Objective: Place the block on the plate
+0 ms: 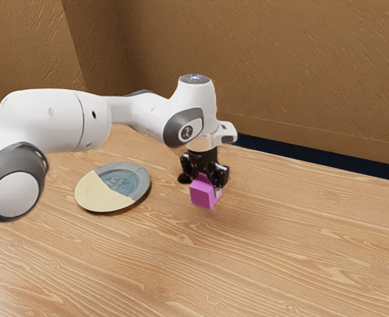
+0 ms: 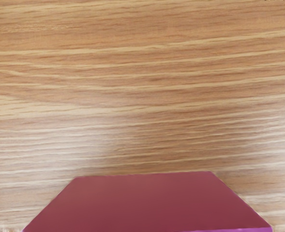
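Note:
My black gripper [image 1: 206,181] points down in the exterior view, shut on the pink-purple block [image 1: 203,193]. One finger shows at the block's side toward the exterior view's right; the block hides much of the other. In the wrist view, the block [image 2: 147,203] appears large and dark red, close under the hand. The round plate [image 1: 96,193], part cream and part blue-grey, lies on the table toward the exterior view's left, apart from the block. I cannot tell how high the block is above the wood.
The wooden table [image 1: 280,244] extends around the plate and beneath the hand. Brown textured walls [image 1: 286,66] stand behind it, with a dark strip along the table's far edge. The arm reaches over the table from the exterior view's left.

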{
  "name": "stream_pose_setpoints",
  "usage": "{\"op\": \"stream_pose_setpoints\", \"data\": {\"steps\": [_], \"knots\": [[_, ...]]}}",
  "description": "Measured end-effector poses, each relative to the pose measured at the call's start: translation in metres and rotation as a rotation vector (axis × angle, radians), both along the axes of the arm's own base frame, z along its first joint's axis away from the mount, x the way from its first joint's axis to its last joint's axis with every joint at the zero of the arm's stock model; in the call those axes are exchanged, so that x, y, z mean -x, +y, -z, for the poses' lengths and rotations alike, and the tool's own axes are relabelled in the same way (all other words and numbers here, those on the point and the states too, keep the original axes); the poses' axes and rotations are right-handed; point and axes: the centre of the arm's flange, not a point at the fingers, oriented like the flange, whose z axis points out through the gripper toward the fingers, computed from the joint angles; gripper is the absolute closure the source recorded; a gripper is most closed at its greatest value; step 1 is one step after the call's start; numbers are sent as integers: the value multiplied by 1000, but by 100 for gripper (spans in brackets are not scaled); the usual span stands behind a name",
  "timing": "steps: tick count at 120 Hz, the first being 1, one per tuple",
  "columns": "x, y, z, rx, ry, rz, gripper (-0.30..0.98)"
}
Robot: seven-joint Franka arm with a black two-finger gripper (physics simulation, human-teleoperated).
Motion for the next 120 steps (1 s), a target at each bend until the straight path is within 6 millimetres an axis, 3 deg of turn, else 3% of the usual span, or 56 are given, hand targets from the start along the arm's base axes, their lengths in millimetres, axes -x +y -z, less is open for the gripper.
{"op": "stream_pose_setpoints", "data": {"steps": [50, 78, 120], "knots": [[-9, 97, -12, -56, 16, -69, 31], [-7, 169, -15, -70, 32, -135, 32], [4, 244, -15, -89, 59, -189, 32]]}}
